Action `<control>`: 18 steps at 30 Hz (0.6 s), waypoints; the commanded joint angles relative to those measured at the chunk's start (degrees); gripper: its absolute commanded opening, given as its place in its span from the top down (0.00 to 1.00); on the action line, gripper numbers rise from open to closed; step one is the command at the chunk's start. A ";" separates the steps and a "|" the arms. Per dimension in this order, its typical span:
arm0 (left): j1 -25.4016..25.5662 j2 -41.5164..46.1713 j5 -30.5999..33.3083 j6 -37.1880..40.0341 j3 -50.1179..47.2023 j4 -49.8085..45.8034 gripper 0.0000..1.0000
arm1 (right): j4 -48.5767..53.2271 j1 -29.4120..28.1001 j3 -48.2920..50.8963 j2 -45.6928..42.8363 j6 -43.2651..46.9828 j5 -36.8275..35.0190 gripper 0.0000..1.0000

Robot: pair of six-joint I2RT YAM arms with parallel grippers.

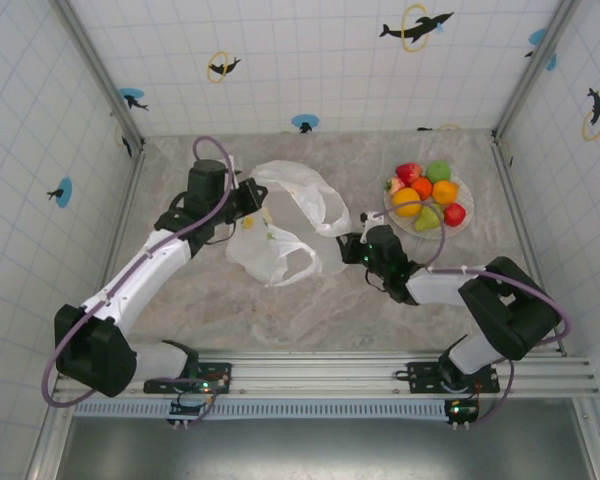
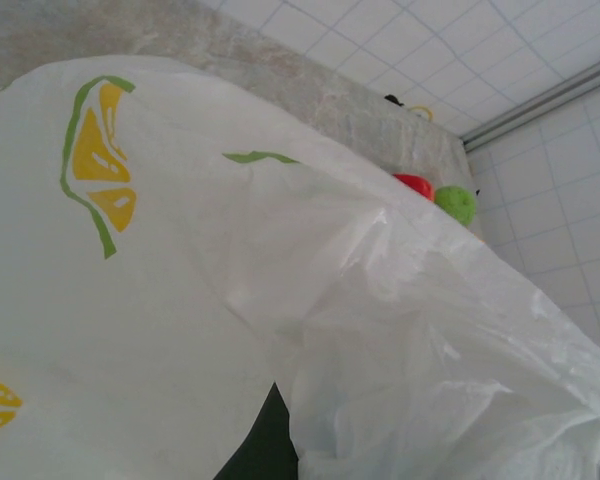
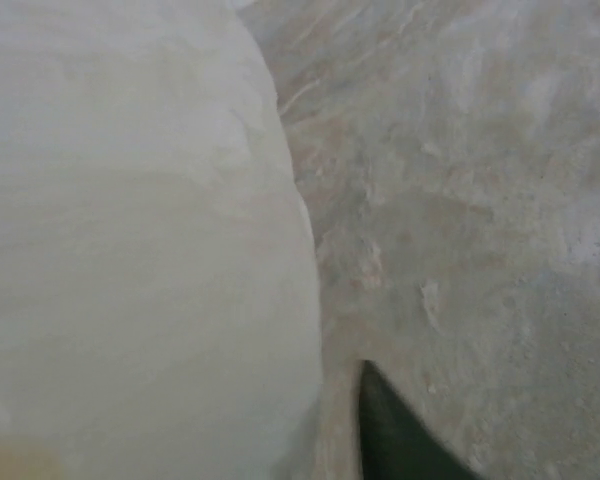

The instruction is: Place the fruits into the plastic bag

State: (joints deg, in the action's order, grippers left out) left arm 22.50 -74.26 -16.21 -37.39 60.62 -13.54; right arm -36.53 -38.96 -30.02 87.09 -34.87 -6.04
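Now, the step: opening the bag — no fruit is in it yet, judging by the full plate.
Plastic bag: the plastic bag lies crumpled on the tabletop between the two arms, its loop handles splayed toward the back right and the front.
Fruits: the fruits sit heaped on the round plate, well to the right of the bag and apart from it; a red one and a green one peek over the film in the left wrist view.
Left arm: the left arm reaches to the bag's left edge.
Left jaws: pressed together, apparently pinching the thin film — the printed sheet billows up right over that wrist camera, which fits a held, lifted edge.
Why held so: a raised left edge would keep the mouth from collapsing flat.
Right arm: the right arm lies low, its tip at the bag's right edge, between bag and plate.
Right jaws: I cannot tell whether they are spread or clamped; white film sits close against the left of that wrist camera, with one dark fingertip below.
Likely aim: take the opposite edge and pull the mouth wide toward the plate.
Risk: slippery film may slide out of a pinch.
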 commanded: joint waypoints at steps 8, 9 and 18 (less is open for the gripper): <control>-5.71 0.35 -6.32 12.47 5.98 -14.88 1.00 | 12.53 2.27 -6.50 -2.27 5.36 -0.54 0.78; -5.76 0.22 -8.13 11.69 5.20 -13.53 1.00 | 12.20 2.22 -6.98 -2.27 5.84 1.26 0.75; -4.60 -0.01 -11.29 2.13 -0.18 -2.40 1.00 | 13.48 2.70 -13.86 -0.60 10.13 12.66 0.38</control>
State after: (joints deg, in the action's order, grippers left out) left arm 17.21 -74.26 -27.00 -32.18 61.47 -19.94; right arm -23.46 -36.69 -41.10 86.19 -26.57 2.00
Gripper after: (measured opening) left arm 0.041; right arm 0.599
